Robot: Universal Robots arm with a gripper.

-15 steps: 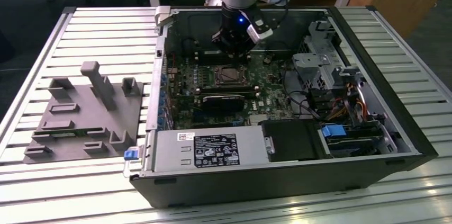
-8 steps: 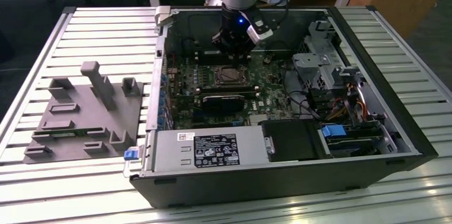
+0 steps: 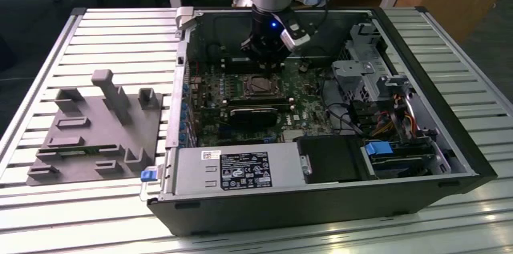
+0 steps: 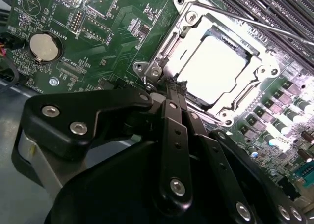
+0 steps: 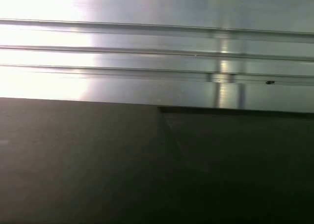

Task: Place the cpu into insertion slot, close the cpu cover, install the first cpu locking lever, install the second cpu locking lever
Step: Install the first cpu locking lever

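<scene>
The cpu lies pale and bright in the insertion slot on the green board. The silvery cpu cover lies flat around it, framing the chip through its window. A thin locking lever rod runs along the socket's far edge. My gripper is shut, its two black fingers pressed together, the tips resting at the socket's near edge beside a small metal hook. In the exterior view the gripper hangs inside the open computer case, just behind the socket.
The case walls ring the board. A black card, a power supply and a drive cage stand around the socket. A coin battery sits nearby. A grey fixture lies on the slatted table.
</scene>
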